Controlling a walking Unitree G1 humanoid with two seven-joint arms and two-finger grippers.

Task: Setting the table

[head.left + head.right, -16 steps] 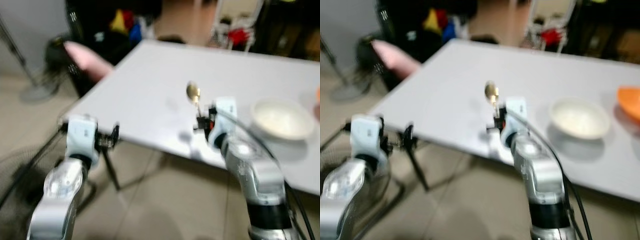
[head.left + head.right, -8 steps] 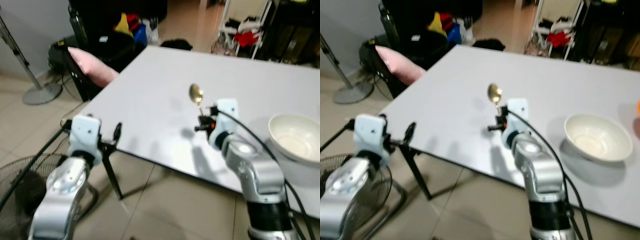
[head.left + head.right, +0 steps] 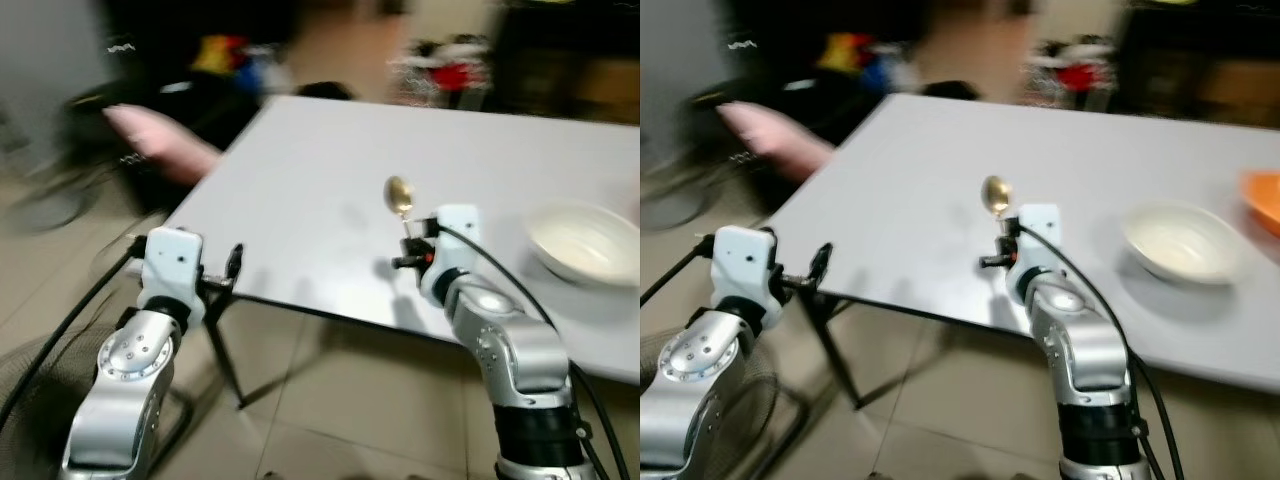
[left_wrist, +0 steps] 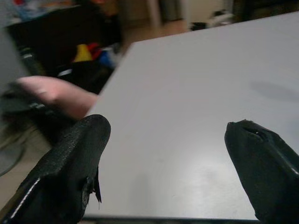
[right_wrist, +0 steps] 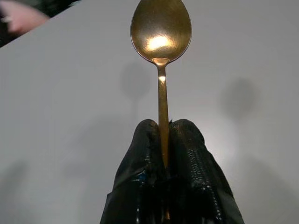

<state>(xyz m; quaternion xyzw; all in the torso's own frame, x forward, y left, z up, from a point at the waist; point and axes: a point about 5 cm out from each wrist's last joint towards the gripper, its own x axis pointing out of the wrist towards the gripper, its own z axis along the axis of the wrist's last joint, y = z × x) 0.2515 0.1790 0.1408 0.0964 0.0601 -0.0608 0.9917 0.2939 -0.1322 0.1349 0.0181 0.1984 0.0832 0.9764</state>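
Note:
A gold spoon (image 3: 399, 196) points forward, nearly level, in my right gripper (image 3: 408, 238), which is shut on its handle above the near part of the white table (image 3: 330, 170). In the right wrist view the spoon (image 5: 161, 32) sticks out from between the black fingers (image 5: 145, 149), bowl outward. A white bowl (image 3: 583, 240) sits on the table to the right of that gripper. My left gripper (image 3: 230, 265) hangs open just off the table's near left edge; its two fingers (image 4: 74, 158) stand wide apart in the left wrist view, with nothing between them.
An orange dish (image 3: 1262, 190) lies at the table's far right. A pink cushion (image 3: 155, 140) and dark clutter stand off the table's left side. A black table leg (image 3: 222, 345) runs down to the tiled floor (image 3: 330, 400) below the near edge.
The camera has shifted and the picture is blurred again. The bowl shows further right than half a second ago. Both grippers keep their pose, the spoon still held nearly level.

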